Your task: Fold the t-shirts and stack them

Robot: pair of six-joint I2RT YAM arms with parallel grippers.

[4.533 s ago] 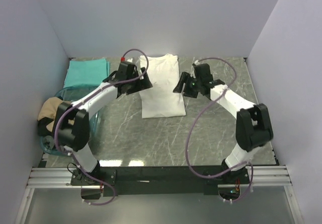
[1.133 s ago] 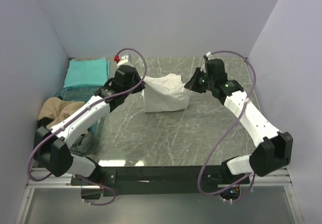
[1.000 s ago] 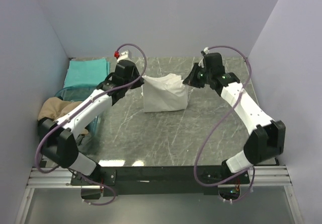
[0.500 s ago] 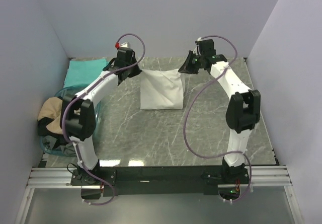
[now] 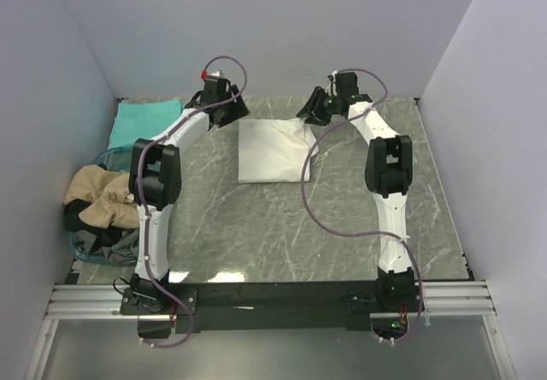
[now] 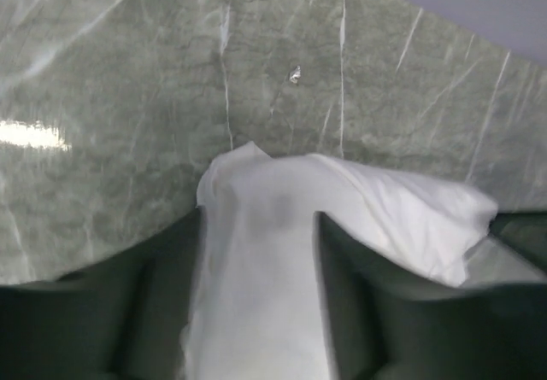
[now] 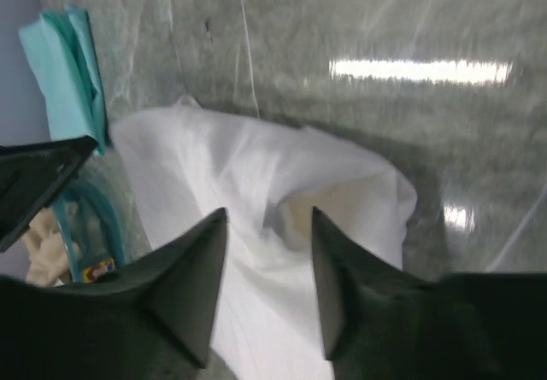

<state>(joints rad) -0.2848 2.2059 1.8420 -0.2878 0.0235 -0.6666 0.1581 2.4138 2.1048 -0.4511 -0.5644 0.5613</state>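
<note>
saw a folded white cloth t-shirt (image 5: 272, 151) lying flat on the grey-green marbled bench (image 5: 282, 226), toward the middle of its far edge. found the left fingers (image 6: 145, 312) at the shirt's far left corner, spread well apart, with a loose hump of the white cloth between them. could not tell whether either finger touched the cloth, but saw no pinch on it. found the right fingers (image 7: 175, 312) at the shirt's far right corner, likewise parted, over a rumpled fold of the same shirt and gripping nothing. noted both arms stretched long toward the far edge of the bench, one on each side of the shirt. spotted a folded plain teal cloth t-shirt (image 5: 147, 120) in the far left corner of the bench, well apart from the white one. made out a crumpled tan cloth t-shirt (image 5: 98, 194) heaped in a clear blue-tinted plastic bin (image 5: 85, 248) at the left edge, with darker things under it too dim to name.
</note>
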